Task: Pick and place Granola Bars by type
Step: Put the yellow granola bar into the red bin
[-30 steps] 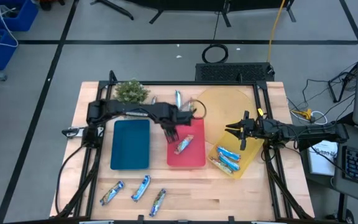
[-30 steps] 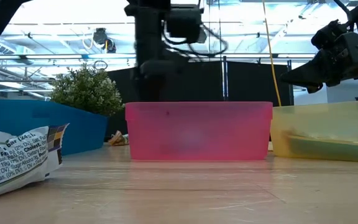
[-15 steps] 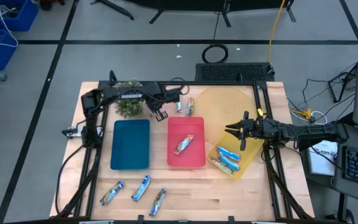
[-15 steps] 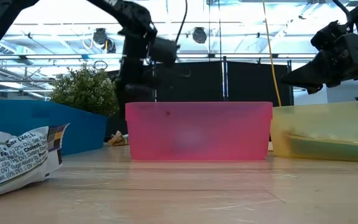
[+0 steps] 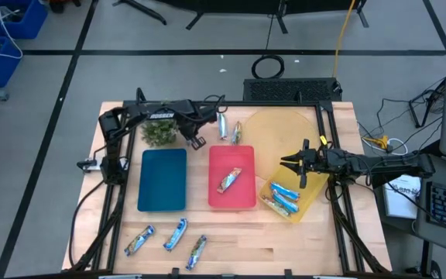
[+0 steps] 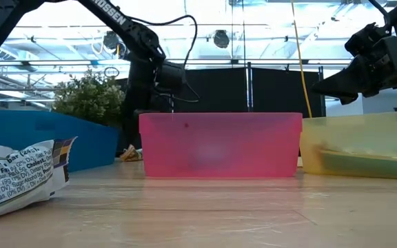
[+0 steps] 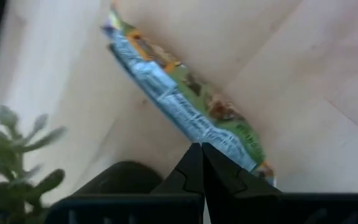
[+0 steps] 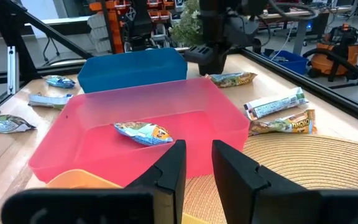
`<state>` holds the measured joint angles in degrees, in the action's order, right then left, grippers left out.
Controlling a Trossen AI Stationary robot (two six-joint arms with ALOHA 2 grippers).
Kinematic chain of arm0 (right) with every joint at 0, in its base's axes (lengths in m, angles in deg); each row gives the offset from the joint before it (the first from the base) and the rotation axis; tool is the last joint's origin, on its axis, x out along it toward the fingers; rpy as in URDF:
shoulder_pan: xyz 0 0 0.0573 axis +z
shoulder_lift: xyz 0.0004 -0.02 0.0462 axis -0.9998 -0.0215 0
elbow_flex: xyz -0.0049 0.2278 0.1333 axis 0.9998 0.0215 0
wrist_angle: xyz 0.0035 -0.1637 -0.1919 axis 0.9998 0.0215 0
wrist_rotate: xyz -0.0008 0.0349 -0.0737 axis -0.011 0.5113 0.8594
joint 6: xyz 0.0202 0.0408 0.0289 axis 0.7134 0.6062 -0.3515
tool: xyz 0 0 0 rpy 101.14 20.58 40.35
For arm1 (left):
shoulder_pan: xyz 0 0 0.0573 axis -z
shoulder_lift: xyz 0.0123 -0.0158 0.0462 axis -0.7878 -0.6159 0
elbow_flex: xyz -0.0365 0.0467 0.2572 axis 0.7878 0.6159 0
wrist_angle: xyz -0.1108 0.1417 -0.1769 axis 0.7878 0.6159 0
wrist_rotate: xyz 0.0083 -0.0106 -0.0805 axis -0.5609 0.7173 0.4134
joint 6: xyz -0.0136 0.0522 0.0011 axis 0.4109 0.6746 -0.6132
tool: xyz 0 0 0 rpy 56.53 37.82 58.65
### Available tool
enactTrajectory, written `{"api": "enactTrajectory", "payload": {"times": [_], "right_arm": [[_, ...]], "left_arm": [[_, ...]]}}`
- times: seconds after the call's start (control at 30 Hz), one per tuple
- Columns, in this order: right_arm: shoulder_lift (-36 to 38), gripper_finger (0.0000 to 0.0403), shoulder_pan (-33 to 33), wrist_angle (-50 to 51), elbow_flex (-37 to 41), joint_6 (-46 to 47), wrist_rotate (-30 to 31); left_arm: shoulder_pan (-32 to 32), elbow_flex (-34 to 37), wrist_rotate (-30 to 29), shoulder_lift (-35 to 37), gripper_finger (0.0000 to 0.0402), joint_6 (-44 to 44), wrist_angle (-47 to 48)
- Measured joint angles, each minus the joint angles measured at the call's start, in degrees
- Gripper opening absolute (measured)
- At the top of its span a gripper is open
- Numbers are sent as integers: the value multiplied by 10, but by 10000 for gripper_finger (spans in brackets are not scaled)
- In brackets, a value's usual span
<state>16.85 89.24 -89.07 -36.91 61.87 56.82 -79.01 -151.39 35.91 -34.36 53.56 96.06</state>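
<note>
The wooden surface [image 5: 231, 232] carries three trays side by side: a blue tray [image 5: 162, 180] on the left, a red tray [image 5: 232, 194] in the middle and a yellow tray [image 5: 307, 201] on the right. A woven mat [image 5: 285, 132] lies behind the yellow tray, and a small plant [image 5: 158, 133] stands behind the blue one. The left claw [image 5: 196, 142] sits low between the plant and the red tray's back edge, its fingers pressed together and holding nothing, just above a bar [image 7: 185, 106]. The right claw [image 5: 294, 165] hovers over the yellow tray with its fingers parted. One bar [image 5: 228, 180] lies in the red tray, several [image 5: 283, 197] in the yellow tray, two [image 5: 229, 129] behind the red tray, and three [image 5: 169, 236] on the near surface.
</note>
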Motion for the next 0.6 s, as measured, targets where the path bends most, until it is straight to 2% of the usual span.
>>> {"api": "enactTrajectory", "payload": {"times": [0.3,0.6], "right_arm": [[0,73,0,0,0,0,0],[0,73,0,-1,0,0,1]], "left_arm": [[0,62,30,0,1,-7,-61],[2,61,123,1,1,5,-138]]}}
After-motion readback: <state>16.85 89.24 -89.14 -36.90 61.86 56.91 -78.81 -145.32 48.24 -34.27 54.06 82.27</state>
